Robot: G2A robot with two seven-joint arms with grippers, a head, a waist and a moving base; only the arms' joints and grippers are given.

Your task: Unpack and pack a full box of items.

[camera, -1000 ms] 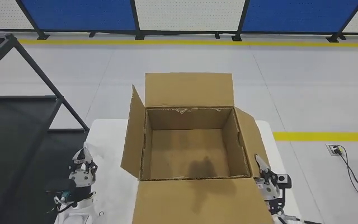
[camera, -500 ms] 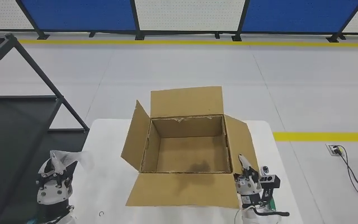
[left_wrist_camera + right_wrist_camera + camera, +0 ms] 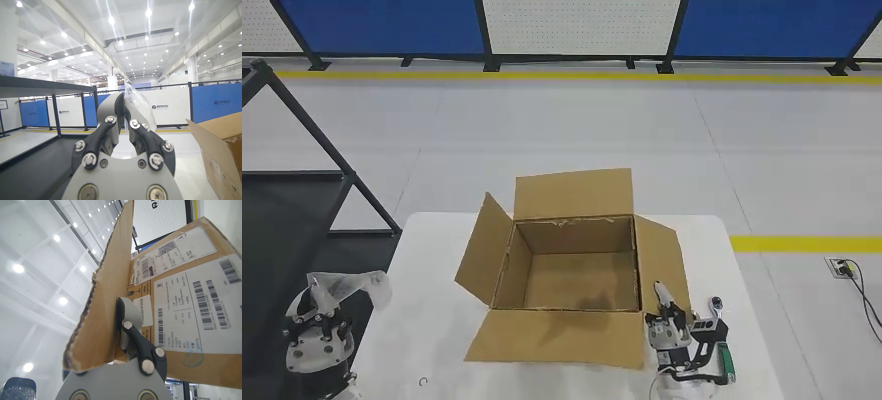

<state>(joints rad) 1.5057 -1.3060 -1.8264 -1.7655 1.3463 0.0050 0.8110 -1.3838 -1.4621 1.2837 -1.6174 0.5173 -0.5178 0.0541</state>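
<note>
My right gripper (image 3: 115,313) pinches a flap (image 3: 102,306) of the box (image 3: 572,280), steadying it, I judge. My left gripper (image 3: 123,103) clamps a plastic bag (image 3: 140,108) at lower left.

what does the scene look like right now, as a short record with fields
box: open cardboard box on the white table, nothing visible inside
left gripper: shut on a clear plastic bag, past the table's edge, above the black shelf
right gripper: shut on the box's side flap
</note>
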